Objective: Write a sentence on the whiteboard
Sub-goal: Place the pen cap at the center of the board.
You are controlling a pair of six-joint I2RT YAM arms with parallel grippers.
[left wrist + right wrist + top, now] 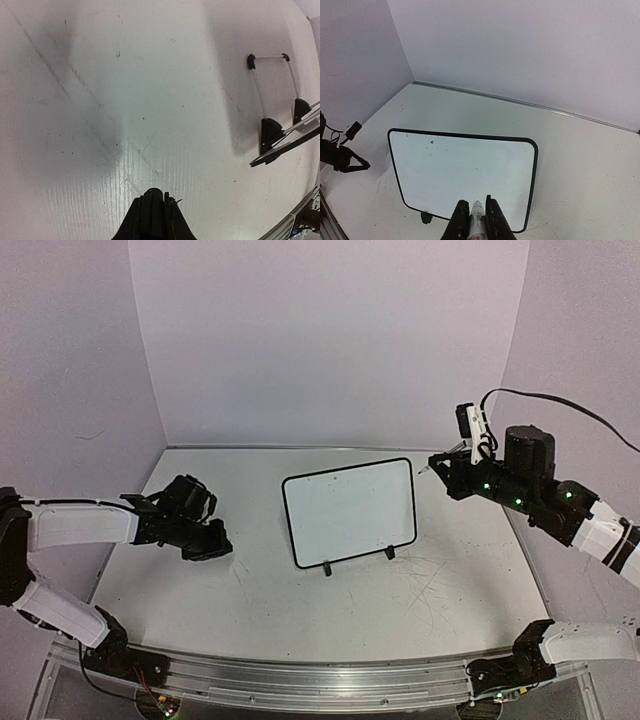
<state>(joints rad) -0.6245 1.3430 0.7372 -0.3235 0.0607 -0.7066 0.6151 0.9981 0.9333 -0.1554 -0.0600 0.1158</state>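
- The scratched white table is seen under the whiteboard and reaches the walls behind it.
- The whiteboard is propped near the table's middle on two black feet and leaned back. Only a few faint specks are shown on its white face.
- The left gripper is held low over the table, well to the left of the whiteboard. Its fingers are pressed together and nothing is seen between them.
- The right gripper is held just beside the whiteboard's upper right corner, pinching a marker.
- The marker is pointed at the whiteboard's face, tip forward between the fingers.
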